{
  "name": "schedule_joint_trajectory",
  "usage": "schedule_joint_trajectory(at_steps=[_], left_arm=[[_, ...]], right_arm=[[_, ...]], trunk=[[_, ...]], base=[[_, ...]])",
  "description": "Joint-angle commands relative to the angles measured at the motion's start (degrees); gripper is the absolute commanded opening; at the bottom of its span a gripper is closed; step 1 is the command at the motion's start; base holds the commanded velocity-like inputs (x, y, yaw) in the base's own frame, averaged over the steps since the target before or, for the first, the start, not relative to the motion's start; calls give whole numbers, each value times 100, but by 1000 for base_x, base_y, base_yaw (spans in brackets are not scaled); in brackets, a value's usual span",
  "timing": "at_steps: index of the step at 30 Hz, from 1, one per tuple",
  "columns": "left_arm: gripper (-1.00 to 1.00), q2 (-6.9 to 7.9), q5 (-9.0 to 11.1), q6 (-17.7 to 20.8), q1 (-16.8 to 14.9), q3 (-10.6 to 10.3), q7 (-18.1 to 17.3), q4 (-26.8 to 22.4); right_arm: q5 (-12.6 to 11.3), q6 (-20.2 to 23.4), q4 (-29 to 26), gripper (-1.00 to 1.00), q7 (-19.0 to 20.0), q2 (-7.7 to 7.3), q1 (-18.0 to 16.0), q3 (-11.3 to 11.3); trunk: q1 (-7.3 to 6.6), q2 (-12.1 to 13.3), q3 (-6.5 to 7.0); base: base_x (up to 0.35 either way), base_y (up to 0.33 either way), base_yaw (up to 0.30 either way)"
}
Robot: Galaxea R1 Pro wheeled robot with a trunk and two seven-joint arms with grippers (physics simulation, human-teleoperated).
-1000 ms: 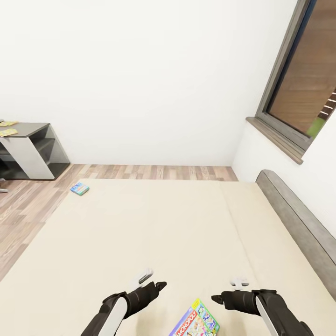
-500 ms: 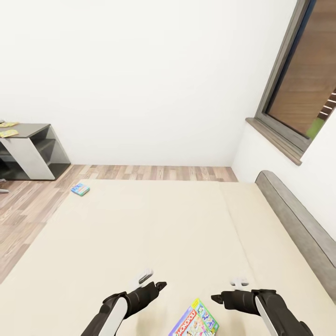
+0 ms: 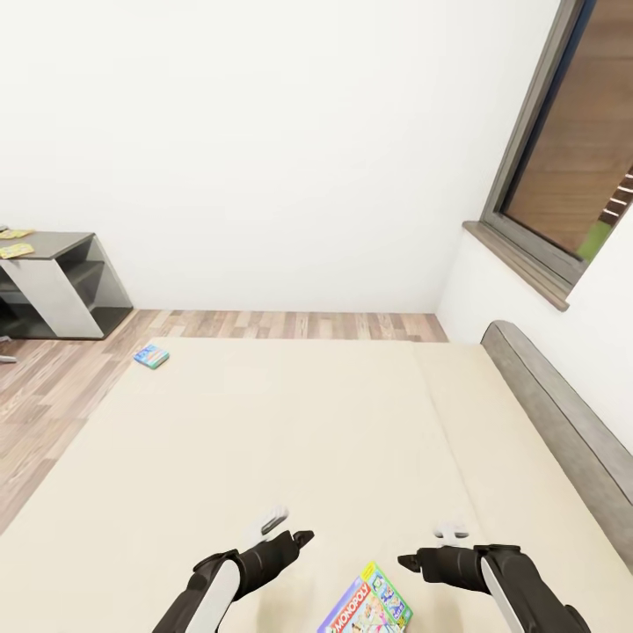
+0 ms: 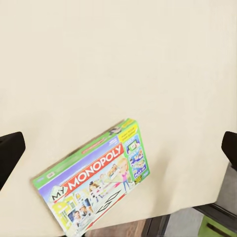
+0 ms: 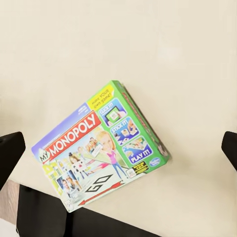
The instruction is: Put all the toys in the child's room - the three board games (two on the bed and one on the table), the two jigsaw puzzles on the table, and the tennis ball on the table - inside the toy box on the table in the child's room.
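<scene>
**Two claws poised above a Monopoly box on the bed**

The Monopoly box [image 3: 367, 603] lies flat near the beige bed's [image 3: 290, 431] closest edge, between the left claw [image 3: 301, 535] and right claw [image 3: 408, 560], both spread apart and empty. The box looks light, stiff and slick; gripping its opposite long edges seems best.

We see a green-edged Monopoly box [image 3: 367, 604] lying flat, face up, at the near edge of the beige bed [image 3: 290, 440]. A small blue game box [image 3: 151, 356] lies flat at the bed's far left corner.
</scene>
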Motion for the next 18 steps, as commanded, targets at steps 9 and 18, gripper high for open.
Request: schedule_joint_trajectory(at_steps=[9, 18], left_arm=[[100, -8, 145, 327, -45, 44, 19, -33], [100, -19, 2, 501, -157, 12, 164, -30]], right_arm=[[-16, 53, -11, 100, 12, -8, -4, -11], [-17, 64, -12, 100, 12, -10, -10, -16]], trunk=[[1, -6, -70], [1, -6, -149]], base=[[0, 0, 0], [0, 0, 0]])
